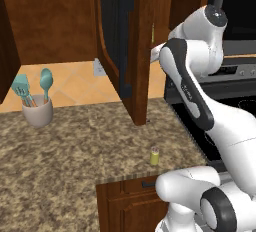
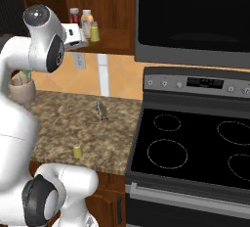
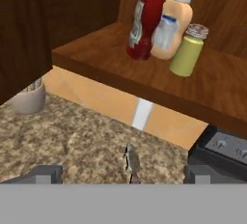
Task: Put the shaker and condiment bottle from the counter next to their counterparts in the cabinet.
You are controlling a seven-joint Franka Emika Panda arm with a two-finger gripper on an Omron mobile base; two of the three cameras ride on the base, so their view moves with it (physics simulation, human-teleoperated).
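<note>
The shaker, a tiny yellow-green cylinder with a grey cap, stands upright near the front edge of the counter; it also shows in the right base view. On the open cabinet's shelf the red condiment bottle stands beside a peach bottle and a second yellow-green shaker. My gripper hangs in front of that shelf, a little below and back from it, open with nothing between its fingers. In the right base view the gripper is just left of the shelf's bottles.
The cabinet door hangs open over the counter, close to my arm. A cup of utensils stands at the back left. A small grey object lies mid-counter. The black stove adjoins the counter on the right.
</note>
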